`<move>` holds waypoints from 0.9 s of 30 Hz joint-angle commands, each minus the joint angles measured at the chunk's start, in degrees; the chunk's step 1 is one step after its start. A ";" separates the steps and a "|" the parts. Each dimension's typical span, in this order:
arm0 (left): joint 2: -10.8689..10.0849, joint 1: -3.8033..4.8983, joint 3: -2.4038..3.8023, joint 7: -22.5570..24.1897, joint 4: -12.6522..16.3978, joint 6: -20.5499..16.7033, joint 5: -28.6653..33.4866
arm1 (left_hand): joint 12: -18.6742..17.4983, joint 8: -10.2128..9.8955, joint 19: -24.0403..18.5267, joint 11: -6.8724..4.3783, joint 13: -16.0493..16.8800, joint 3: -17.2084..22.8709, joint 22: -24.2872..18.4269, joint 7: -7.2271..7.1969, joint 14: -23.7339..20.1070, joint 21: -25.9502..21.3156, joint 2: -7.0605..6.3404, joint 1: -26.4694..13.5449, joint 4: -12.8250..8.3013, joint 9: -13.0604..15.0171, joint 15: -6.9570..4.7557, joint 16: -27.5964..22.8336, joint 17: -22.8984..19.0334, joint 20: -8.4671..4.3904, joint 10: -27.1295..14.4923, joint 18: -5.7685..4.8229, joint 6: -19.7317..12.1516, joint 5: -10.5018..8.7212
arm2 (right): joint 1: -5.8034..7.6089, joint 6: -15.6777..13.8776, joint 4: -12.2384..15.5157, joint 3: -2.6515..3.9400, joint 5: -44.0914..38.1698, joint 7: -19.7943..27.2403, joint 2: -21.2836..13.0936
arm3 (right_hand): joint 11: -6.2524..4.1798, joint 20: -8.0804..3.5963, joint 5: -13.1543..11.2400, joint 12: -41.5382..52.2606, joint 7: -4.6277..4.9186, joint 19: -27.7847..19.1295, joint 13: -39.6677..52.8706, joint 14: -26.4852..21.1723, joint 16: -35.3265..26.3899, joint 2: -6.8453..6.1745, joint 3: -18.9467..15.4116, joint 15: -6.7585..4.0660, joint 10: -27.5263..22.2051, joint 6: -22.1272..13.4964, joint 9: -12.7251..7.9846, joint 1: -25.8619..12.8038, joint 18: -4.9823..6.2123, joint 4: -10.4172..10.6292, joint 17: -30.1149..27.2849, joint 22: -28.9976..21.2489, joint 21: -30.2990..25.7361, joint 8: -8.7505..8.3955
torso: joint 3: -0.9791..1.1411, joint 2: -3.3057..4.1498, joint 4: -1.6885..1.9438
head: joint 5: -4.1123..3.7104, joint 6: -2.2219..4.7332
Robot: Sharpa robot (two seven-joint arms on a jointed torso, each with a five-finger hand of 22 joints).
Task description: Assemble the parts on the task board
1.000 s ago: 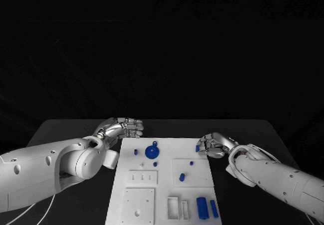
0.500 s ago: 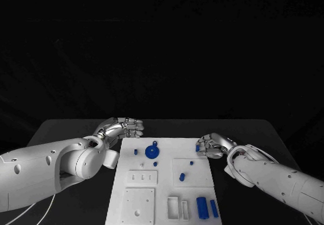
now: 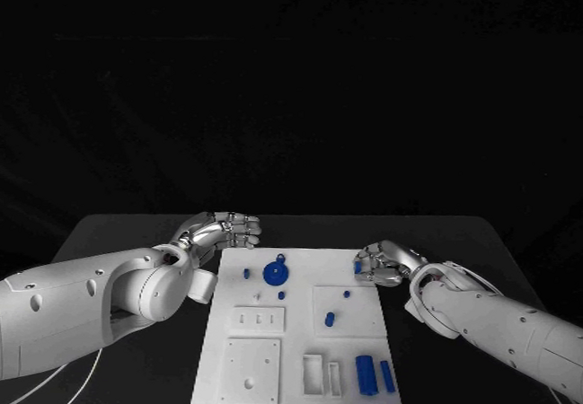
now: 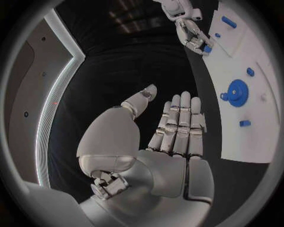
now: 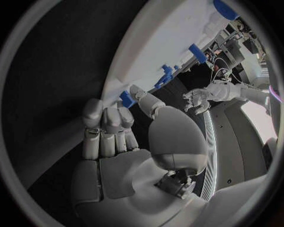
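Fingers (image 5: 105,124) of the right hand (image 3: 382,263) curl around a small blue plastic peg (image 5: 127,99) at the right edge of the flat white plastic task board (image 3: 298,364); in the right wrist view the thumb tip sits against the peg, so I judge it pinched or nearly so, though whether it has lifted clear I cannot tell. Seen from the head camera, the peg (image 3: 356,267) lies at about one o'clock from the board's centre.

To finish this pick well, the pinch should close squarely on the peg's sides and lift straight up, so the board does not drag along the black cloth-covered bench (image 3: 135,231). A destination is probably a hole in the raised white square block (image 3: 345,310) just toward six o'clock of the hand, where two more short blue pegs (image 3: 328,319) already stand.

Further toward nine o'clock sits a round blue toothed gear (image 3: 276,274). Down at five o'clock two long blue bars (image 3: 365,374) lie side by side.

Beyond the board's far left corner, at eleven o'clock, the left hand (image 3: 219,230) holds nothing, its fingers (image 4: 177,125) straight and close together, thumb apart. It could steady the board.
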 commanded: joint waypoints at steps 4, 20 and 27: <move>0.08 0.03 0.04 0.28 0.08 0.80 -0.02 | 0.02 0.09 -0.16 0.14 -0.05 0.10 1.19 0.13 0.09 0.27 0.37 -0.01 -0.41 -0.05 0.37 -0.33 0.08 0.21 0.28 1.04 0.02 -0.03 | -0.06 -0.45 0.02 -0.01 -0.26 0.03 0.09 | -0.09 -0.12 -1.91 0.16 0.82 0.06 0.01 0.22 -0.36 0.47 1.66 -0.19 0.33 2.13 0.10 -0.11 4.04 0.62 0.15 0.88 0.18 0.63 | 0.01 0.01 -0.05 | 0.04 -0.01; 0.05 0.03 0.04 0.24 0.12 0.89 -0.02 | -0.01 0.09 -0.17 0.16 -0.06 0.11 1.19 0.14 0.08 0.27 0.40 0.00 -0.42 -0.05 0.38 -0.35 0.10 0.22 0.26 1.04 0.00 -0.04 | -0.07 -0.43 0.09 -0.01 -0.75 -0.11 0.16 | -1.07 -0.07 -2.58 0.09 -0.27 0.01 -0.08 0.25 -0.49 0.85 3.91 -1.08 0.50 6.65 0.73 -0.50 4.04 1.83 0.30 0.96 0.36 2.50 | 0.02 0.02 -0.05 | 0.05 -0.04; 0.05 0.03 0.04 0.26 0.05 0.85 -0.03 | -0.02 0.10 -0.18 0.15 -0.06 0.13 1.19 0.14 0.08 0.28 0.43 0.04 -0.44 -0.05 0.38 -0.36 0.11 0.22 0.27 1.04 0.01 -0.04 | -0.07 -1.04 0.25 -0.01 -0.93 -0.11 0.14 | -1.31 -0.08 -2.63 0.17 -0.52 0.00 0.00 0.26 -0.51 0.90 4.20 -1.31 0.65 7.30 0.87 -0.54 4.04 1.87 0.34 0.97 0.43 2.76 | 0.02 0.01 0.03 | -0.05 -0.08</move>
